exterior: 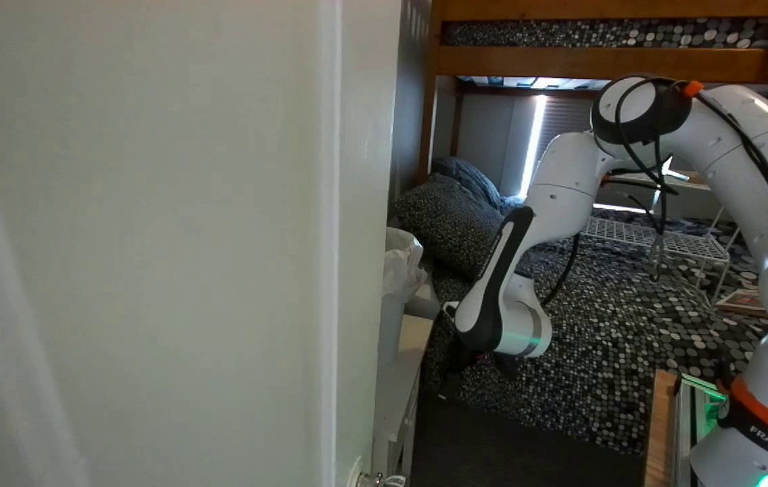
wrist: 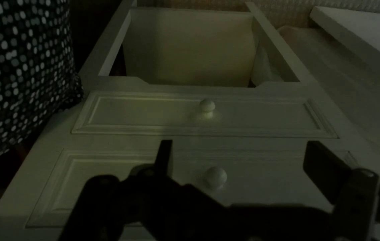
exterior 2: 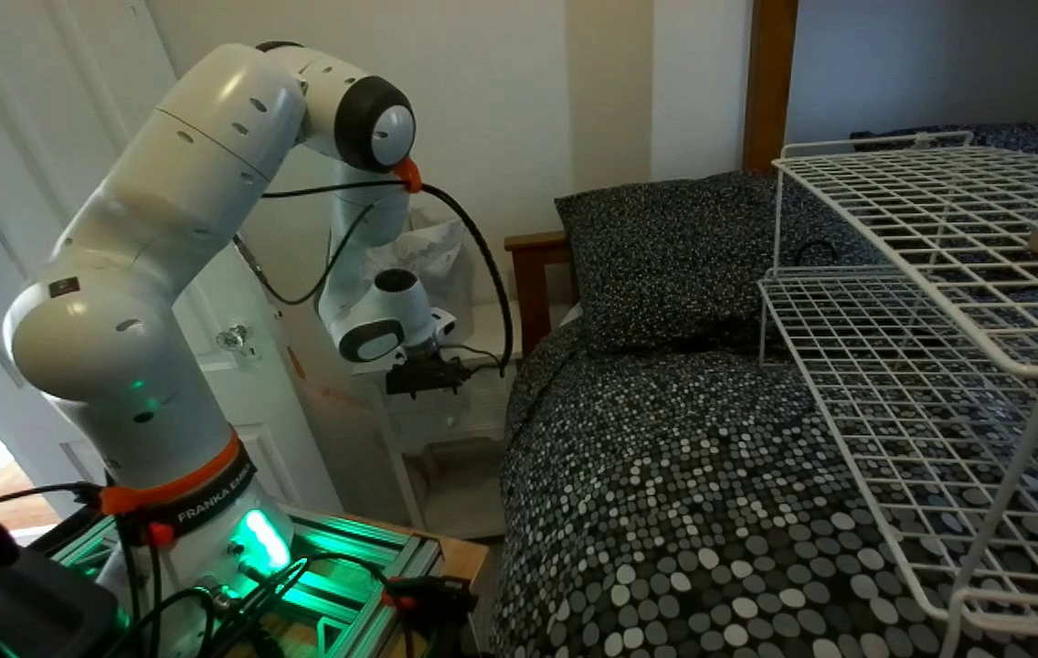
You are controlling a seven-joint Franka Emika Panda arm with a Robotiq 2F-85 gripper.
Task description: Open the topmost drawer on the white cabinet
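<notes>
The white cabinet (wrist: 203,142) fills the wrist view, which stands upside down. The topmost drawer (wrist: 260,180) is the lower panel in that picture, with a round white knob (wrist: 216,177), and looks shut. My gripper (wrist: 239,150) is open and empty. Its fingers stand either side of the knob, the knob nearer the left finger in the picture; neither touches it. The cabinet shows in both exterior views (exterior: 397,389) (exterior 2: 402,466). The gripper also shows there (exterior: 450,382) (exterior 2: 432,379), dark in front of the cabinet; in these views its fingers are unclear.
A second knobbed drawer (wrist: 143,112) and an open compartment (wrist: 190,47) lie below the topmost drawer. The patterned bed (exterior 2: 665,475) (wrist: 26,67) borders the cabinet on one side. A white door (exterior: 154,243) stands on the other side. A white bag (exterior: 403,260) sits on the cabinet.
</notes>
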